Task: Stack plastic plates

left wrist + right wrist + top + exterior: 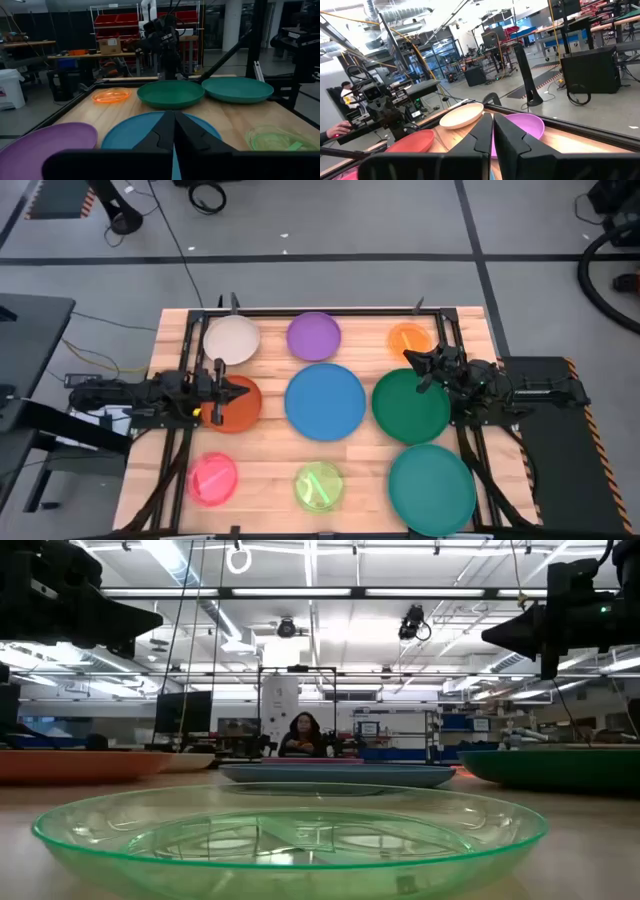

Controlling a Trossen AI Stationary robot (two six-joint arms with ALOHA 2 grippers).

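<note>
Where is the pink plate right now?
In the high view, the pink plate lies on the table's left side in the bottom row, just below the rust-orange plate and left of the lime plate.

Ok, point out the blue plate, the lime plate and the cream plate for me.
blue plate (325, 401), high view, centre of its flat well.
lime plate (319, 486), high view, middle of its translucent base.
cream plate (232, 340), high view, centre of the plate.

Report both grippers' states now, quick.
Left gripper: shut, empty, above the rust-orange plate.
Right gripper: shut, empty, over the dark green plate.
</note>
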